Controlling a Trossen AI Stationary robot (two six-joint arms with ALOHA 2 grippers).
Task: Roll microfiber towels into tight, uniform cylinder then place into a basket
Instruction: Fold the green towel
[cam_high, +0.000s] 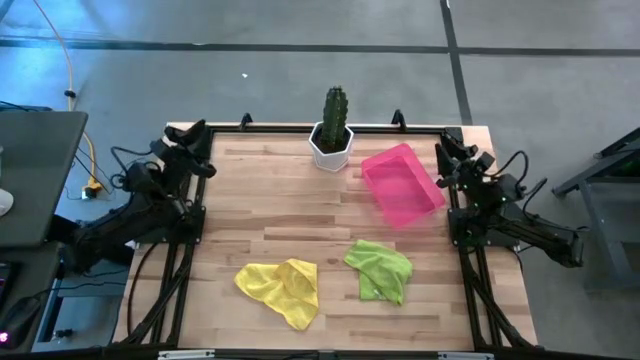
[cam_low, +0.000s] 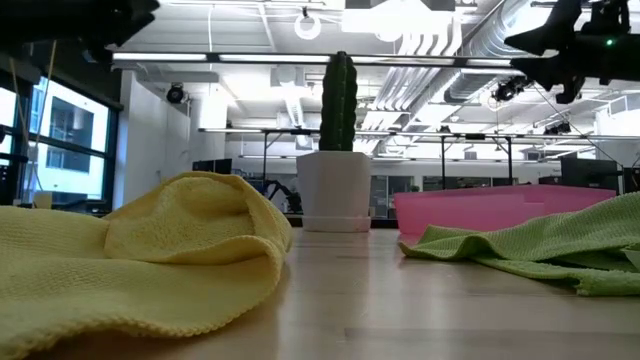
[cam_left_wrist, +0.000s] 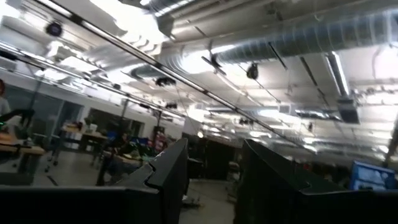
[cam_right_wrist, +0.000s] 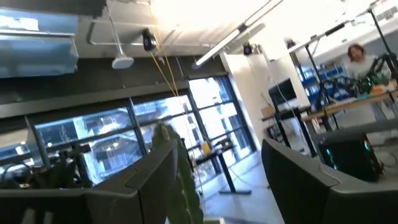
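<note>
Two microfiber towels lie crumpled and unrolled on the wooden table near its front edge: a yellow one (cam_high: 280, 287) (cam_low: 140, 260) at the left and a lime green one (cam_high: 380, 268) (cam_low: 540, 245) at the right. The pink basket (cam_high: 402, 185) (cam_low: 480, 210) stands at the far right, turned at an angle, with nothing in it. My left gripper (cam_high: 192, 140) (cam_left_wrist: 214, 183) is at the table's far left corner, raised and open. My right gripper (cam_high: 452, 150) (cam_right_wrist: 217, 186) is at the far right corner, raised and open. Neither gripper touches anything.
A white hexagonal pot with a cactus (cam_high: 333, 135) (cam_low: 335, 180) stands at the middle of the far edge, beside the basket. Bare wood lies between the towels and the far edge. Black frame rails run along the table's left and right sides.
</note>
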